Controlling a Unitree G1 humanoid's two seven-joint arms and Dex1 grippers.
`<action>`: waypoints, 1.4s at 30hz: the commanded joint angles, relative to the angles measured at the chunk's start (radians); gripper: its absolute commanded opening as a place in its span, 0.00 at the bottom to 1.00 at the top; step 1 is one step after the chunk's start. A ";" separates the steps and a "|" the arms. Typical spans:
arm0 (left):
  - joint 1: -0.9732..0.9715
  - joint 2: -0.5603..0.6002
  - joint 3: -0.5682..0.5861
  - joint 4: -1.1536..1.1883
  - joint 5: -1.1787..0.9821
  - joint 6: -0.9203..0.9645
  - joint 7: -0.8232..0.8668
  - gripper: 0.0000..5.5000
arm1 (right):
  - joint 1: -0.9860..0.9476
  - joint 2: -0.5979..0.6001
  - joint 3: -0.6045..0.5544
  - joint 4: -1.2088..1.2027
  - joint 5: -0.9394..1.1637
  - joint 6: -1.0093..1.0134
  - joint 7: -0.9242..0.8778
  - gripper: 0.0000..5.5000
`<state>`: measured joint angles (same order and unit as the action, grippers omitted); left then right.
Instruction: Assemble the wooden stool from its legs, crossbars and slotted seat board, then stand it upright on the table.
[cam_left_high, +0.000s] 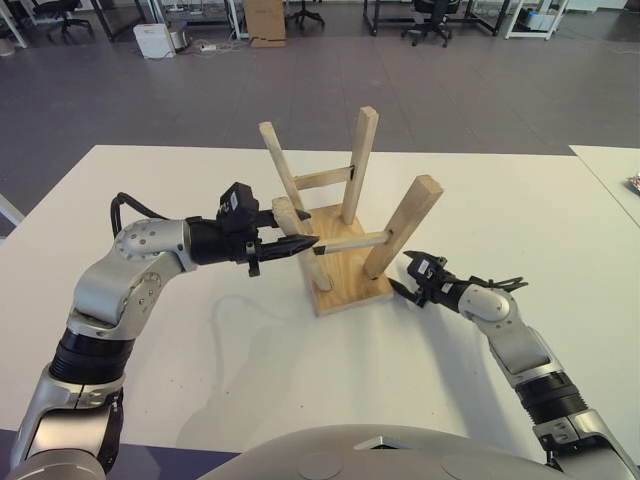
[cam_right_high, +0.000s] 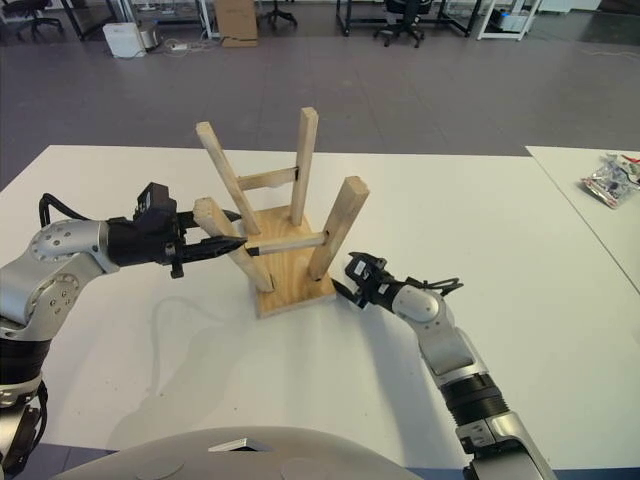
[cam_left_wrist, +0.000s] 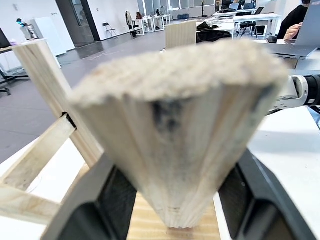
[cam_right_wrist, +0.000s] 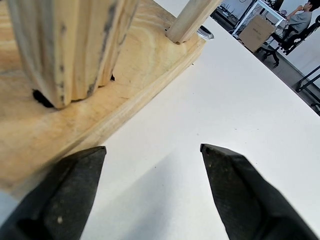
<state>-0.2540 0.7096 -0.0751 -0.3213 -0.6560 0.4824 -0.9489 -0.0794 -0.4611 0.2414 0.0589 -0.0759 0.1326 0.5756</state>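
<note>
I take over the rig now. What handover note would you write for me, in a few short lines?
Left tool: shut on the near-left leg.
Right tool: open, low by the table, beside the seat board, holding nothing.
Stool: upside down, seat board flat on the table, four legs pointing up, two crossbars seen between legs.
Left to do: check the joints, then turn the stool upright.

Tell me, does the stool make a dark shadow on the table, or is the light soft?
Soft. Left eye view: the upside-down stool leaves only a faint grey shadow on the white table. Right wrist view: the table is greyer beside the seat board and brighter farther off. Left wrist view: the table past the stool leg looks plain bright white.
</note>
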 joint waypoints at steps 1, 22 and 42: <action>0.234 -0.011 -0.283 0.091 0.219 0.132 0.118 0.37 | 0.018 0.044 0.075 -0.057 0.012 0.022 0.053 0.65; 0.331 -0.025 -0.240 0.099 0.220 0.071 0.208 0.76 | -0.035 0.002 -0.020 -0.030 0.021 0.020 0.024 0.65; 0.720 -0.132 -0.052 -0.029 0.279 -0.072 0.378 0.83 | -0.178 -0.198 -0.375 -0.658 0.765 0.660 0.100 0.65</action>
<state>0.4525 0.5865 -0.0970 -0.3762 -0.4036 0.3442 -0.5809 -0.2732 -0.6240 -0.1665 -0.6051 0.7248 0.7927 0.6707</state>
